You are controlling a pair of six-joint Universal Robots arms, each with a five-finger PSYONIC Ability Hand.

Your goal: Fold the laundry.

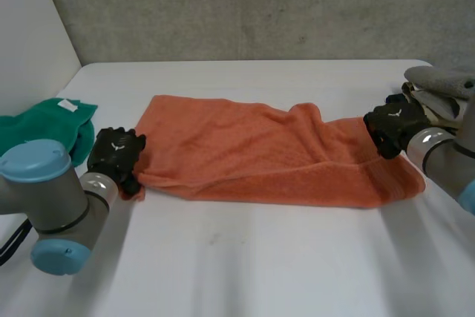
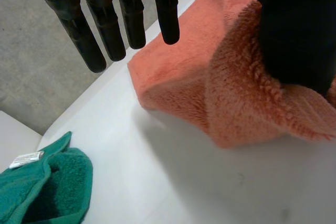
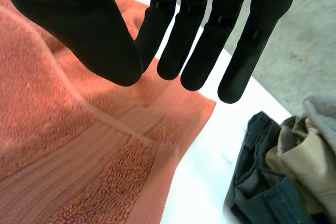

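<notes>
An orange towel (image 1: 252, 154) lies spread across the white table (image 1: 245, 257), its long side running left to right, with a raised fold across the middle. My left hand (image 1: 115, 152) is at the towel's left end. In its wrist view the fingers (image 2: 105, 24) stand straight above the table, clear of the towel (image 2: 210, 66), while the thumb (image 2: 299, 24) rests on a lifted fold. My right hand (image 1: 393, 125) is at the far right corner. There its fingers (image 3: 189, 35) are straight over the towel (image 3: 79, 145), thumb close beside them, nothing pinched.
A green cloth (image 1: 44, 128) with a white label lies bunched at the table's left edge, close to my left arm. A pile of grey and dark clothes (image 1: 438, 90) sits beside my right hand (image 3: 283, 171).
</notes>
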